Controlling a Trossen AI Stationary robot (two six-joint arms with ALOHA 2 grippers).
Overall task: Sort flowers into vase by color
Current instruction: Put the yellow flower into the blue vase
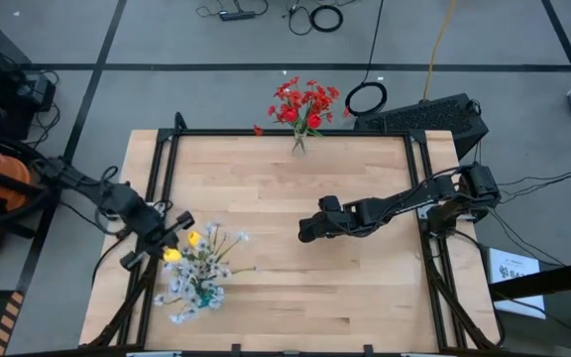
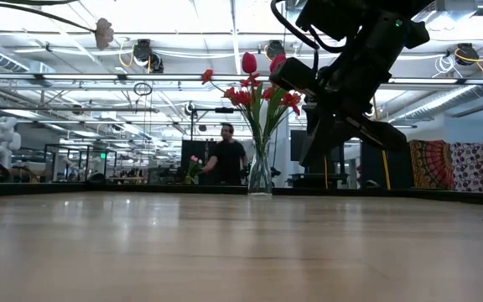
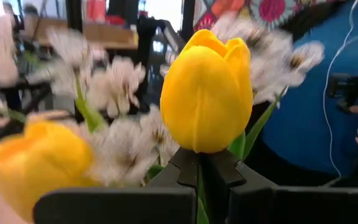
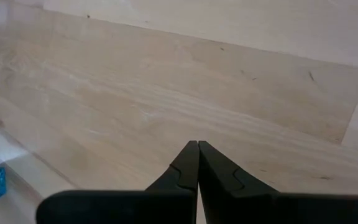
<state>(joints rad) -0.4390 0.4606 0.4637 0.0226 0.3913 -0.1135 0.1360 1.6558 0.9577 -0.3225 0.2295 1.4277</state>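
A yellow tulip [image 3: 207, 90] fills the left wrist view, and my left gripper [image 3: 202, 157] is shut just under its bloom. A second yellow tulip [image 3: 33, 155] and white blossoms [image 3: 114, 84] crowd around it. From above, this bunch [image 1: 201, 273] stands at the table's near left in a teal vase [image 1: 206, 295], with my left gripper [image 1: 171, 233] at its far-left side. Red flowers [image 1: 303, 104] stand in a clear glass vase [image 2: 260, 174] at the far edge. My right gripper [image 1: 303, 232] hovers shut over the table's middle, holding nothing. My left gripper pinches the yellow tulip's green stem [image 3: 201, 198] between its two fingers, right below the bloom. The bloom stands upright just past the fingertips. The stem's lower part is hidden behind the fingers, so where it ends cannot be told.
Bare wooden tabletop [image 4: 185, 81] lies under my right gripper and between the two vases. A black frame [image 1: 295, 132] runs along the table's edges. A person in a blue shirt [image 3: 316, 118] stands beyond the bunch, another person [image 2: 227, 158] far behind the red flowers.
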